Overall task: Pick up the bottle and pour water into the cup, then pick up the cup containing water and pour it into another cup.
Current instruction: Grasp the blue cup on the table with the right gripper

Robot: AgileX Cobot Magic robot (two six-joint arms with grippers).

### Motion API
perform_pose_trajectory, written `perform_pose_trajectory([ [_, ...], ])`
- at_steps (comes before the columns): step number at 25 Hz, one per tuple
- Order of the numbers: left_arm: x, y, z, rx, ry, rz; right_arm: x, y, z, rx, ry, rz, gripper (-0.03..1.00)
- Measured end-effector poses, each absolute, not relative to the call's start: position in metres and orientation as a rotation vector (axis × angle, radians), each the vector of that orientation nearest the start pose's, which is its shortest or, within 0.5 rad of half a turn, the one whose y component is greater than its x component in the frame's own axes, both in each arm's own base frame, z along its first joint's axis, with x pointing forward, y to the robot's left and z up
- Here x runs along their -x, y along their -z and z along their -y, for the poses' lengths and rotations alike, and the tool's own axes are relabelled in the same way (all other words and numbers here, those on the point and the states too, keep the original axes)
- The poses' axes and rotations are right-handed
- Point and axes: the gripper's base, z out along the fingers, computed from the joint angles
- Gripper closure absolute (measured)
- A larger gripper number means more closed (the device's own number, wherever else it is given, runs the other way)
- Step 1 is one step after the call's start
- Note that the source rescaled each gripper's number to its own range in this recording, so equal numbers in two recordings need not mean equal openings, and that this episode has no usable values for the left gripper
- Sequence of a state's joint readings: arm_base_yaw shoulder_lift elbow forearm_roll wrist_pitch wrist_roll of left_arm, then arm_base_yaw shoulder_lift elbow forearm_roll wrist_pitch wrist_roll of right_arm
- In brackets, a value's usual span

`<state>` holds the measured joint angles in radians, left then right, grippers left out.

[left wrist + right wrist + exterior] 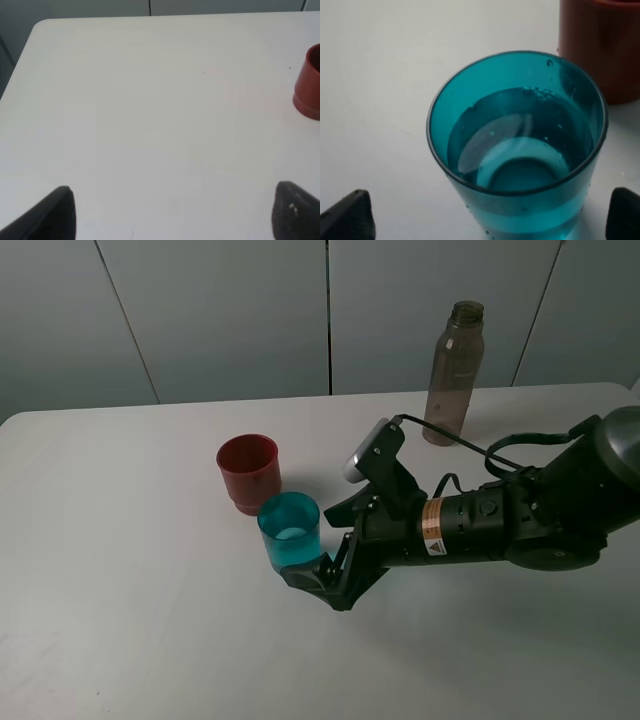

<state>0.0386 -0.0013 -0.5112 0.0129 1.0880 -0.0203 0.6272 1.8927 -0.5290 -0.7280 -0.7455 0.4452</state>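
Observation:
The teal-blue cup point(289, 530) stands on the white table point(130, 590) and holds some water; it fills the right wrist view point(517, 150). My right gripper point(318, 545) is open, one finger on each side of the cup, not touching it point(485, 220). The red cup point(248, 472) stands just behind and to the left of the teal one, close to it point(600, 45), and also shows in the left wrist view point(310, 82). The smoky grey-brown bottle point(452, 375) stands upright at the back right, uncapped. My left gripper point(170, 215) is open and empty over bare table.
The right arm point(500, 520) lies low across the right half of the table, its cable looping in front of the bottle. The table's back edge runs along a grey panelled wall point(230, 310). The left arm is out of the exterior view.

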Motion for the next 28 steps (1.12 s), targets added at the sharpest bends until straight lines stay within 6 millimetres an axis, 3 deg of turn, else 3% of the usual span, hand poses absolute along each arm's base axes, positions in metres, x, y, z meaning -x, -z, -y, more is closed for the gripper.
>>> perform_pose_trajectory([
  [8,0.008,-0.278,-0.001,0.064,-0.026,-2.058,-0.218,-0.097,-0.205,1.038,-0.765,-2.071,-0.03],
  [16,0.008,-0.278,-0.001,0.064,-0.026,-2.058,-0.212,-0.096,-0.212,1.095,-0.762,-2.09,-0.03],
  [28,0.008,-0.278,-0.001,0.064,-0.026,-2.058,-0.222,-0.103,-0.23,1.155,-0.662,-2.101,-0.03],
])
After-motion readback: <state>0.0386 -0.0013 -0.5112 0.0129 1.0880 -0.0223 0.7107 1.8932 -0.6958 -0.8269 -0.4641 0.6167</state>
